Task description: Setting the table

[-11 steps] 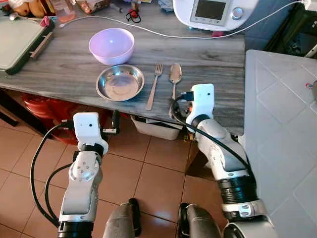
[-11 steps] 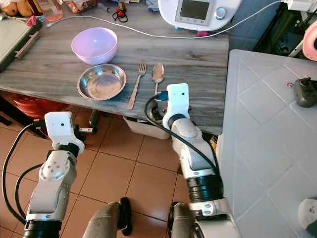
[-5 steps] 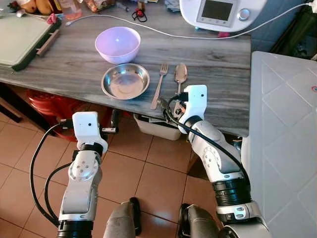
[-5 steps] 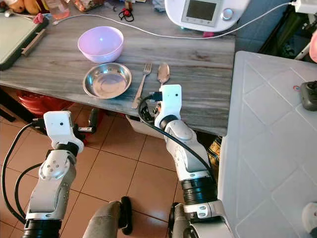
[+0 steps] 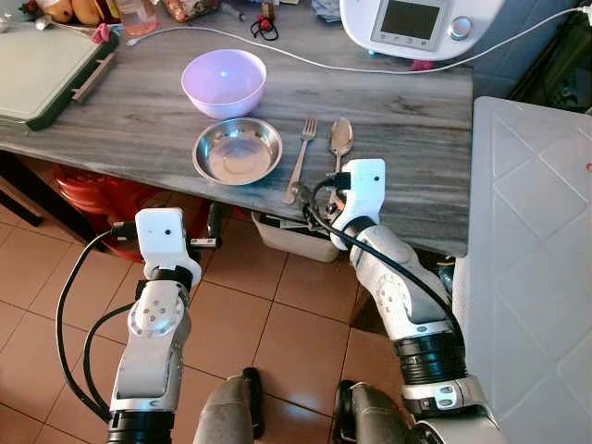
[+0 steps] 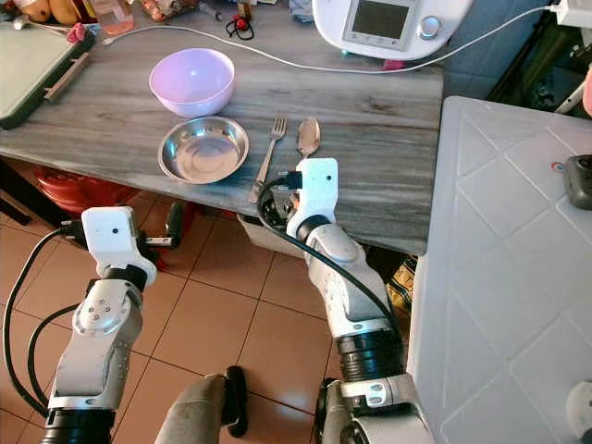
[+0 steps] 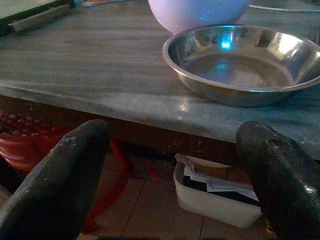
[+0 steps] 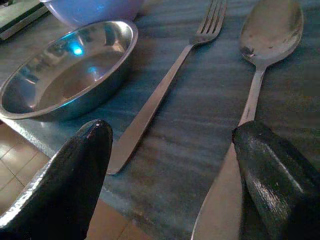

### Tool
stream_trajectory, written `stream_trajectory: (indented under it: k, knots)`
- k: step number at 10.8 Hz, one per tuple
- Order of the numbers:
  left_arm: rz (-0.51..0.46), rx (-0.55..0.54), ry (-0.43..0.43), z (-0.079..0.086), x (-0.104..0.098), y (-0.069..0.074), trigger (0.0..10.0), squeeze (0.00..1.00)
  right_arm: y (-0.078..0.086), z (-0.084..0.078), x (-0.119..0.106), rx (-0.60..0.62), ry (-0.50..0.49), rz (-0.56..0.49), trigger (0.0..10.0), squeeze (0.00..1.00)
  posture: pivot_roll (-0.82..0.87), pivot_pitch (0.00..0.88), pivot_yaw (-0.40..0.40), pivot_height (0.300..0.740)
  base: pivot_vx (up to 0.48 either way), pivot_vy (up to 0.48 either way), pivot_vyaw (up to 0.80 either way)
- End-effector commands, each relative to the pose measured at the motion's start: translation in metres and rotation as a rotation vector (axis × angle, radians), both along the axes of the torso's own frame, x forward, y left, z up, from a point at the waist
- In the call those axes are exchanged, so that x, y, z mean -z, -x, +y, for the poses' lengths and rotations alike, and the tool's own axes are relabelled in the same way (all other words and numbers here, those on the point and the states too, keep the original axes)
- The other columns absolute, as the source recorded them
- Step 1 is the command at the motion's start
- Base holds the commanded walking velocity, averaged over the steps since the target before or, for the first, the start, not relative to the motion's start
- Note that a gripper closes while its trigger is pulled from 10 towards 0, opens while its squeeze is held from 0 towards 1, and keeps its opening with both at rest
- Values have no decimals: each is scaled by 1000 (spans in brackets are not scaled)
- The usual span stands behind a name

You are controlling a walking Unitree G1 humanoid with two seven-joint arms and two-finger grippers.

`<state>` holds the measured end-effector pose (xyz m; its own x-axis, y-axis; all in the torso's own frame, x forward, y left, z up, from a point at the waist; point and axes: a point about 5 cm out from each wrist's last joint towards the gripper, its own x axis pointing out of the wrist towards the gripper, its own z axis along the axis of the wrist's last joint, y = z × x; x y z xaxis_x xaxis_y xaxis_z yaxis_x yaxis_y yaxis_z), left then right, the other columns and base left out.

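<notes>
On the grey wooden table, a lilac bowl stands behind a shallow steel dish. To the right of the dish lie a fork and a spoon, side by side with their handles toward the front edge. My right gripper hovers open at that edge, low over the two handles, and holds nothing. The fork and spoon lie between its fingers. My left gripper is open and empty, in front of the table's front edge, about level with the table top, facing the steel dish.
A white kitchen machine with a screen stands at the back, and its cable runs across the table. A green tray lies at the far left. A white counter adjoins on the right. A white bin sits under the table.
My right gripper has moved left along the table's front edge, closer to the fork and spoon handles. The view has shifted slightly. The left arm is still.
</notes>
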<state>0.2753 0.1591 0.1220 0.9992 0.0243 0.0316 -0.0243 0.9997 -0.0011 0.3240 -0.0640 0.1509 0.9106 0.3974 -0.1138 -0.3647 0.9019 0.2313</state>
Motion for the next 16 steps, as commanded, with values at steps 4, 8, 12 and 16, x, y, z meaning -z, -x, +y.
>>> stream_trajectory:
  k: [4, 8, 12, 16]
  knots:
    - [1, -14, -2, 5, 1, 2, 10000, 0, -3, 8, -2, -24, -38, -9, 10000, 0, 0, 190, 64, 740, 0, 0, 0]
    - [1, -15, -3, 4, 0, 1, 10000, 0, -6, 11, -5, -35, -56, -26, 10000, 0, 1, 188, 65, 740, 0, 0, 0]
    - [-3, -17, -4, 6, -1, 1, 10000, 0, -3, -13, -23, 40, -2, -171, 10000, 0, -2, 191, 68, 740, 0, 0, 0]
    - [9, -12, -15, 9, 0, 7, 10000, 0, -13, -28, -15, 107, 22, -152, 10000, 0, 20, 214, 81, 740, 0, 0, 0]
